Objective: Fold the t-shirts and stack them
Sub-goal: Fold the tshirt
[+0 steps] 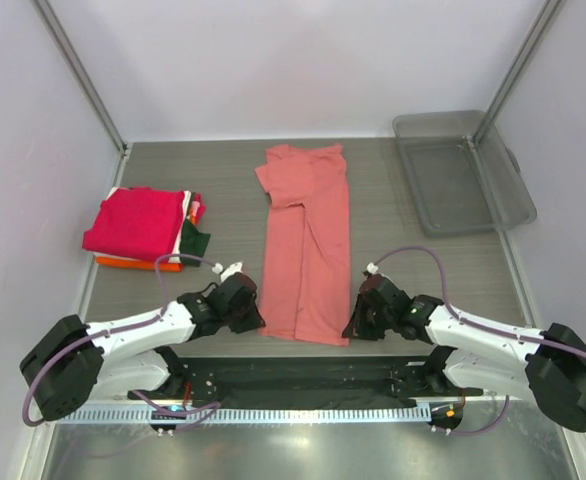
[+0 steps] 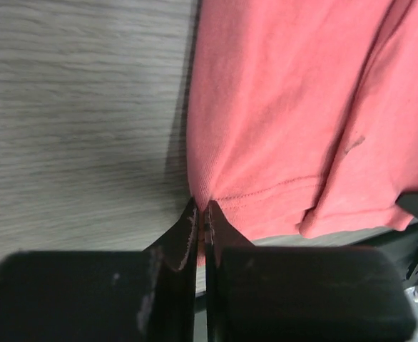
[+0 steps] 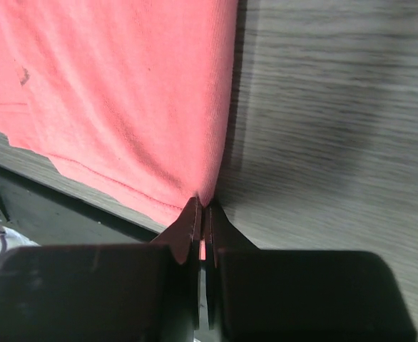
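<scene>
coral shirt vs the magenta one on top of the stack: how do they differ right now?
Shape: the coral shirt lies as a long strip, folded lengthwise; the magenta shirt is a compact square.
Support: coral lies straight on the table; magenta tops a pile of other folded shirts.
Contact: the left gripper and right gripper are shut on coral's near hem corners; nothing touches magenta.
Shared: both lie flat, plain-coloured.

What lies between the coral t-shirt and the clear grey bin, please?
Nothing: the top view shows only bare table between the coral t-shirt and the grey bin.
</scene>
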Tool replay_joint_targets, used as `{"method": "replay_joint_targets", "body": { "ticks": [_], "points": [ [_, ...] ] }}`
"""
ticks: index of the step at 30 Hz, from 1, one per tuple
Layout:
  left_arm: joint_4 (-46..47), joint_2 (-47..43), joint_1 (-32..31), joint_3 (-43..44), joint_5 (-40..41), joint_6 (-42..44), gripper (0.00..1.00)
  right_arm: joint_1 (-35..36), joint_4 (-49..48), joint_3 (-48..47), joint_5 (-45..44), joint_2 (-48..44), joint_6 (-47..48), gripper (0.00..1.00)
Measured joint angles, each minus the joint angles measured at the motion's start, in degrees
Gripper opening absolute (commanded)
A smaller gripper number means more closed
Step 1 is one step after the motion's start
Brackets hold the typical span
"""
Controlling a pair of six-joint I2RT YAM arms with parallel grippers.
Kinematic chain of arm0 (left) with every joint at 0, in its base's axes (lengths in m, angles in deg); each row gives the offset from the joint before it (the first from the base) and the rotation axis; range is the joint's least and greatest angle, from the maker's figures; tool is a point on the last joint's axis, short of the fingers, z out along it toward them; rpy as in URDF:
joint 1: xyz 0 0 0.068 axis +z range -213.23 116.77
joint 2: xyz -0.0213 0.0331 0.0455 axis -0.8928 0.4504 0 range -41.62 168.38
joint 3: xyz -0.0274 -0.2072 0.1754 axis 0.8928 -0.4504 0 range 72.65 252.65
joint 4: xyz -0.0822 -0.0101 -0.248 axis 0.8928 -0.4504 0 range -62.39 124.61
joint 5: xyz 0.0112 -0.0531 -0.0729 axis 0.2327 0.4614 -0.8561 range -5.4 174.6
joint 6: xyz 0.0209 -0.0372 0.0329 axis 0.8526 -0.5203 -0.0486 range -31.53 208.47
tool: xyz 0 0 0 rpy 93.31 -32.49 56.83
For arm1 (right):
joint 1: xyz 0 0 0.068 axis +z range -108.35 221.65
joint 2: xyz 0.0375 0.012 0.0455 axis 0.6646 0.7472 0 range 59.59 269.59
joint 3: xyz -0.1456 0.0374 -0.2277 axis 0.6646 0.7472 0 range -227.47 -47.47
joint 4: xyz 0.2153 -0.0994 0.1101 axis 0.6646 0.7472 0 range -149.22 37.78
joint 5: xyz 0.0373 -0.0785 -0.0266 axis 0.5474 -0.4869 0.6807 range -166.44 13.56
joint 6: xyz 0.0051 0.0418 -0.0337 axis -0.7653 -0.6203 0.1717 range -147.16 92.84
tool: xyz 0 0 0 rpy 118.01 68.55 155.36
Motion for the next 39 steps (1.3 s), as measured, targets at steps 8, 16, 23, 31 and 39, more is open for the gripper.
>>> {"method": "replay_joint_targets", "body": {
  "ticks": [8, 16, 23, 31, 39],
  "points": [
    [0.5, -3.5, -8.9, -1.4, 0.2, -5.6, 0.0, 0.0, 13.0, -6.2, -2.8, -5.0, 2.8, 0.01],
    [-0.8, -14.0, -11.9, -4.0, -0.8, -12.0, 0.0, 0.0, 20.9, -8.8, -3.8, -10.7, 4.4, 0.01],
    [-4.2, -15.6, -8.2, -1.8, -0.7, -12.2, 0.0, -0.5, 24.1, -14.1, -7.9, -7.8, 7.0, 0.01],
    [-2.5, -10.3, 10.4, 6.0, -7.2, -6.3, 0.0, -13.4, 20.1, -28.0, -7.5, 3.2, 15.2, 0.01],
    [0.2, 8.2, 20.7, 23.0, -10.5, -0.5, 0.0, -25.3, 14.4, -44.1, -0.1, 25.6, 21.9, 0.01]
  ]
}}
